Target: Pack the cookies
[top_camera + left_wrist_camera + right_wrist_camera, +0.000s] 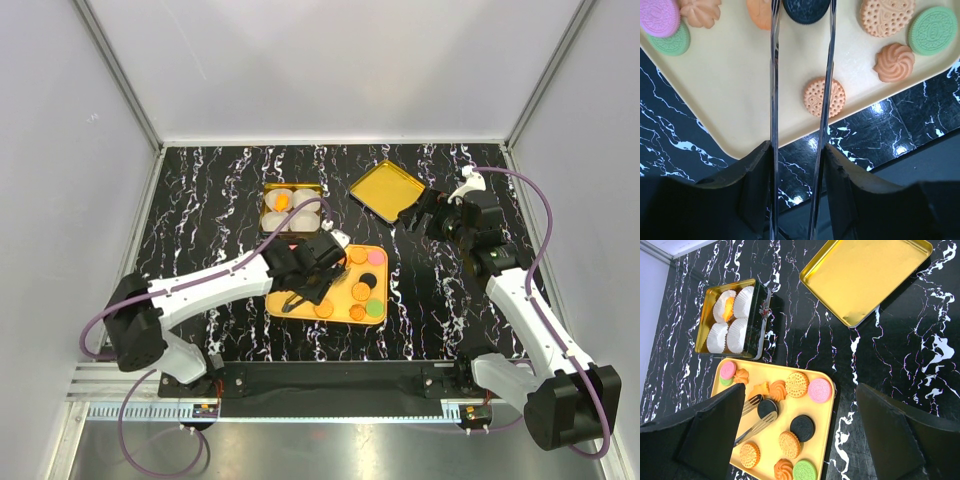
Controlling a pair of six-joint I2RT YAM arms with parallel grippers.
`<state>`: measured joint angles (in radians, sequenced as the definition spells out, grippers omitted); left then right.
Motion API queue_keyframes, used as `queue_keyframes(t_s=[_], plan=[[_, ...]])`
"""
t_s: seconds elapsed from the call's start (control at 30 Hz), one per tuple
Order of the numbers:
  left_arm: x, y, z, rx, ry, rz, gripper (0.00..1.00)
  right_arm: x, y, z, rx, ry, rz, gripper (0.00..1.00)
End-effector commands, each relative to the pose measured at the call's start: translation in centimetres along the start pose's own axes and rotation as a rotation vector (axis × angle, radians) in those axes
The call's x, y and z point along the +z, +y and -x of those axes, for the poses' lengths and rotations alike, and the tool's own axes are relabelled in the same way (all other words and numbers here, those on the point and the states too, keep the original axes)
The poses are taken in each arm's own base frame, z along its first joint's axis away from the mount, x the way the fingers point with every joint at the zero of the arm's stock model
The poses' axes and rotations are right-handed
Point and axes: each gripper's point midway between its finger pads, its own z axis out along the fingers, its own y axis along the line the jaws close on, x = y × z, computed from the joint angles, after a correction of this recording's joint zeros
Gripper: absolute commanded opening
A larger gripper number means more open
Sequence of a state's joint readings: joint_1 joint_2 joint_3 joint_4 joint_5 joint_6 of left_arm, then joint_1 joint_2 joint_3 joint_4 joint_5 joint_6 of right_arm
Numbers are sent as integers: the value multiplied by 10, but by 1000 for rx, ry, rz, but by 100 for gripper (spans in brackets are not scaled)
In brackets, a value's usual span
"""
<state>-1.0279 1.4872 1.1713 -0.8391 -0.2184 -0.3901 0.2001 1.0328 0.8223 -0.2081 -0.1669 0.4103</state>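
We're mid-pick w/ the left gripper (799, 172). Its claw is pinched partway on a pair of metal tongs (774, 100), pressing the two blades from outside, and the blades are not together. The tong tips straddle a dark sandwich cookie (806, 9) on the yellow tray (735, 95). Whether they bite it we can't tell, since the tips run off the top of the left wrist view. The other cookies (789, 444) lie loose on the same tray: orange, pink, green, plus another dark one. One orange cookie (728, 307) sits in a paper cup (737, 335) inside the gold tin (762, 310) just beyond the tray; the other 3 cups look empty.

Next, we reckon: squeeze more so the blades catch the cookie's edges, lift, carry it to an empty cup, ease off. A smooth round edge may slip btw the blades.

The right gripper (428, 213) hovers near the tin's lid (865, 277), claw spread wide, nothing in it.

Writing: none legible. Some cookies have embossed patterns, too small to read; no brand seen.
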Motion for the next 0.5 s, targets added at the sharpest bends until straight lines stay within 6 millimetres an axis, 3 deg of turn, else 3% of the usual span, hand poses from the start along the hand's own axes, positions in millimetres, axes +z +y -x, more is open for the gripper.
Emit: queue_keyframes(t_s=[0.0,0.27,0.47], plan=[[-28,-3,29,-21,-119,-31,47,-2,0,8,-22,-29,-7,100],[-40,-8,32,-26,-139,-73,47,-2,1,8,-21,-29,-3,100],[-50,0,44,-49,-176,-70,47,-2,0,8,-23,-29,-5,100]])
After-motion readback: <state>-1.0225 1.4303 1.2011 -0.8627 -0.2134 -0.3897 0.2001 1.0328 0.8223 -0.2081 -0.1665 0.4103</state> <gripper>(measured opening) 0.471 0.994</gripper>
